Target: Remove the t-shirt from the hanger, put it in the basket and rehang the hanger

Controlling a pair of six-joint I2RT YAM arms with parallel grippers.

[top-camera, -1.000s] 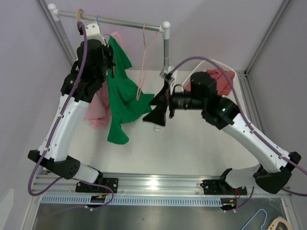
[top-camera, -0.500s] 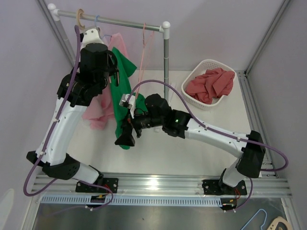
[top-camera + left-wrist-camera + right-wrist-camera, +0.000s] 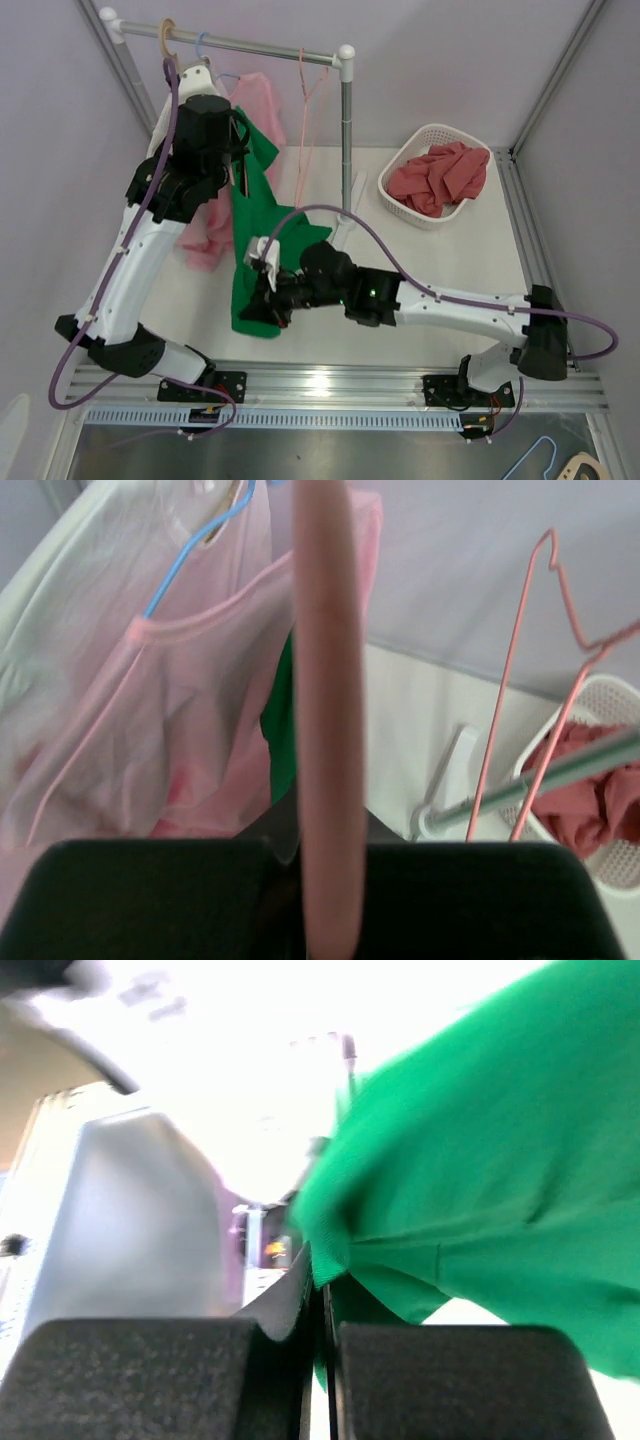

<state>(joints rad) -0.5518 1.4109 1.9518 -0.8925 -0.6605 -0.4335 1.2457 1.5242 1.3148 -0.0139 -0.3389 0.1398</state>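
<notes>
Farthest left, the left gripper [image 3: 232,150] is raised beside the rail [image 3: 250,45]. Its wrist view shows the jaws shut on the pale hanger [image 3: 325,680], whose bar runs straight up out of the grip. The green t-shirt [image 3: 255,210] hangs from that point: its top is bunched at the left jaws and the cloth runs down and toward the near edge of the tabletop [image 3: 450,260]. Its long axis therefore lies nearly along the line from one gripper to the other. A pink garment [image 3: 262,100] on a blue hanger [image 3: 190,565] hangs just behind it and shows on both sides of it. At the lower end, the right gripper [image 3: 262,303] reaches in from the right with its jaws closed flat on a fold of the green hem [image 3: 330,1240], and the rest of the cloth spreads up and away from that pinch. The shirt is thus held at both ends, hanger end high and hem end low. The right arm is the nearer one to the free cloth, so I judge that the pull should run along that axis, away from the hanger, not sideways. Further right an empty pink wire hanger [image 3: 303,110] dangles from the rail, close beside the shirt's upper edge, and could snag. The basket [image 3: 395,185] of red cloth [image 3: 440,170] sits well apart.
</notes>
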